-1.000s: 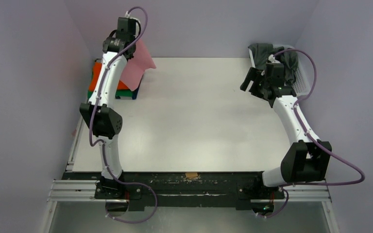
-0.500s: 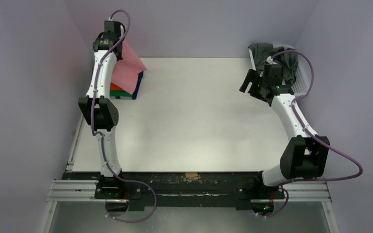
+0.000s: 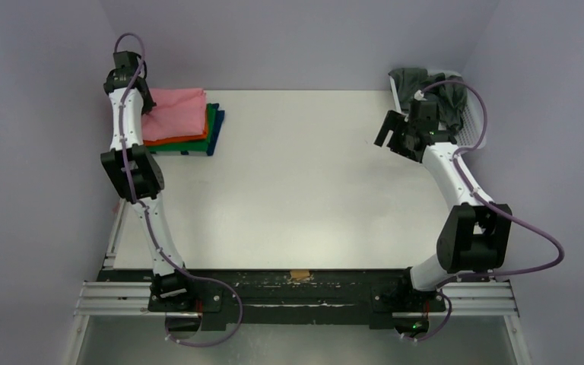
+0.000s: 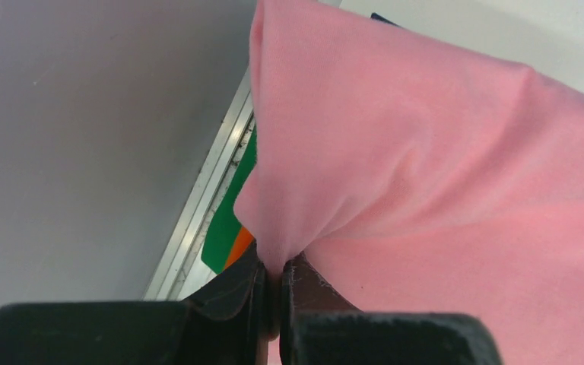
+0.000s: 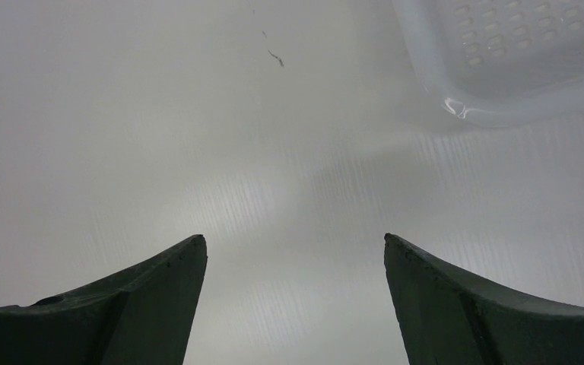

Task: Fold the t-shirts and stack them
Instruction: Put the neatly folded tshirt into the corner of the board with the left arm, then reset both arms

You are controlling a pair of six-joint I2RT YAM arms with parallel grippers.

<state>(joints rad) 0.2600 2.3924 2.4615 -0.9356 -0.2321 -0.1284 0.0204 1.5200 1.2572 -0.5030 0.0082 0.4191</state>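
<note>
A salmon pink t-shirt lies folded on top of a stack at the table's far left, over an orange shirt and a green shirt. My left gripper is shut on the pink shirt's left edge; in the left wrist view the cloth is pinched between the fingers, with green and orange edges below. A dark grey shirt hangs out of the white basket at the far right. My right gripper is open and empty over the table beside the basket.
A dark blue layer shows under the stack. The basket's corner shows in the right wrist view above the bare white table. The table's metal side rail runs along the left edge by the purple wall.
My left gripper swung left and down, carrying the pink shirt from hanging upright to lying flat on the stack. My right gripper shifted only slightly near the basket.
</note>
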